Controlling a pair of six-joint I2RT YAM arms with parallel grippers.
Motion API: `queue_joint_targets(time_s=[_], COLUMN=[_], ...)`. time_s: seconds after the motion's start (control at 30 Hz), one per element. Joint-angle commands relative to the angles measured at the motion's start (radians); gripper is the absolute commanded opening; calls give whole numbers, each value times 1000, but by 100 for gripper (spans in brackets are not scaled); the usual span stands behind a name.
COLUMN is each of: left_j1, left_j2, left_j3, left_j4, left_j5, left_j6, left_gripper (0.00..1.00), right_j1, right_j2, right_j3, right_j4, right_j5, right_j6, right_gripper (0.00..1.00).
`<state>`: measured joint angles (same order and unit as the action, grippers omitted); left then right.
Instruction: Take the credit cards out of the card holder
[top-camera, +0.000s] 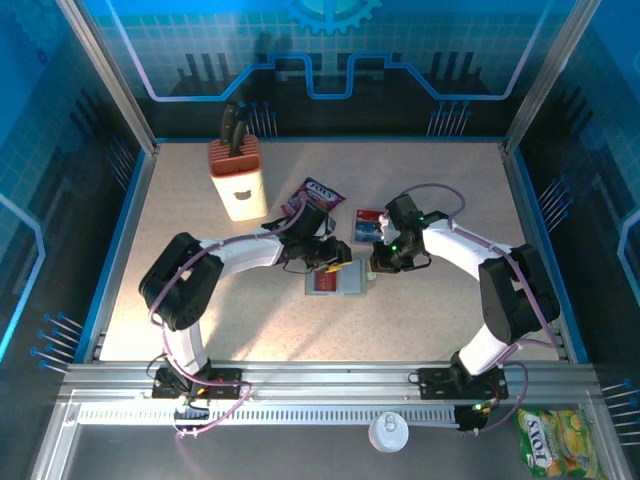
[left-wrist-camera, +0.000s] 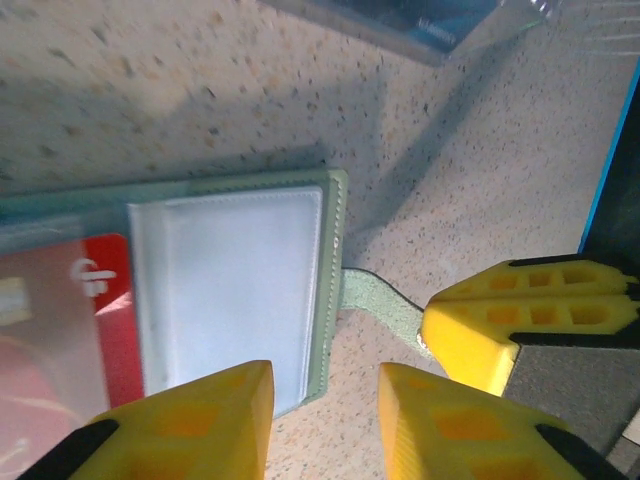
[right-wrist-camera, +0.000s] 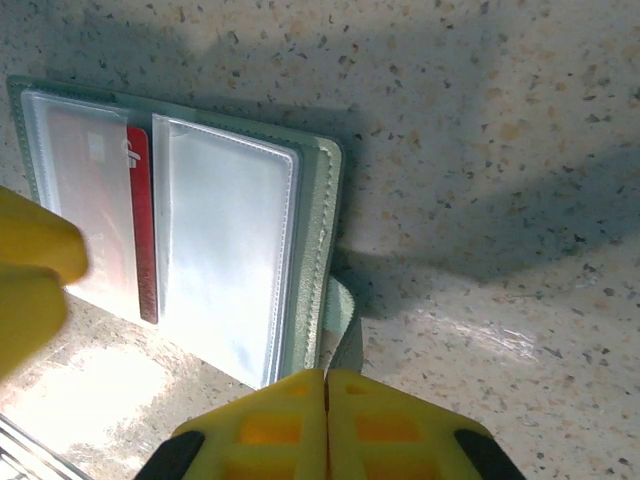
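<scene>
Left gripper (top-camera: 325, 258), seen from the top camera, hangs over the far edge of the small flat grey-green folding card holder (top-camera: 336, 280). The holder lies open on the speckled table (top-camera: 250, 320), long axis from 9 to 3 o'clock, at 5 o'clock from these fingers. The right gripper (top-camera: 378, 265) stands just beside its 3 o'clock end.

From the left wrist, the left gripper (left-wrist-camera: 325, 385) has its yellow jaws apart with nothing pinched, poised over the holder's (left-wrist-camera: 230, 280) near corner. The thin red plastic credit card (left-wrist-camera: 60, 320) lies under a clear pocket at 9 o'clock, long axis from 12 to 6. At 2 o'clock, a yellow finger (left-wrist-camera: 520, 320) of the right gripper touches the end of the grey-green strap tab (left-wrist-camera: 375, 300).

From the right wrist, the right gripper (right-wrist-camera: 325, 390) has its jaws pressed together at the strap tab's (right-wrist-camera: 345, 330) end; whether they pinch it I cannot tell. The holder (right-wrist-camera: 225, 250) lies at 11 o'clock, and the red card (right-wrist-camera: 140, 220) sits one pocket farther, at 10 o'clock. The left gripper's yellow finger (right-wrist-camera: 40, 245) is just beside that pocket. I judge the left arm to be the nearer one for drawing the card out.
</scene>
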<state>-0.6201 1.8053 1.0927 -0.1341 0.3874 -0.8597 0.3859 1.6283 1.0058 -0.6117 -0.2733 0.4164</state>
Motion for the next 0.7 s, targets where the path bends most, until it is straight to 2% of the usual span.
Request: queue_joint_targets(time_s=[0.0,0.2,0.3,0.47,0.67], left_j1=[28,78,96,102,102], left_j2=[-46,-75,-81,-91,-86], left_j3=[-36,-91,-113,-134,-156], left_j4=[-80,-114,-125,-142,-138], left_j5=[-52,-68,-70,-87,-85], left_j6=[54,83,92,110,109], left_gripper=[32,27,23,16,8], right_j1=[9,29,42,66,93], right_j2=[-25,-39,-48,-62,-51], right_j3=[-8,32,57,89,90], right_j4=[-29,-55,-70,-64,28], right_j5=[11,36,46,36,-62], right_j6=[-7,3,9,36,101], right_gripper=[9,24,28,30,31])
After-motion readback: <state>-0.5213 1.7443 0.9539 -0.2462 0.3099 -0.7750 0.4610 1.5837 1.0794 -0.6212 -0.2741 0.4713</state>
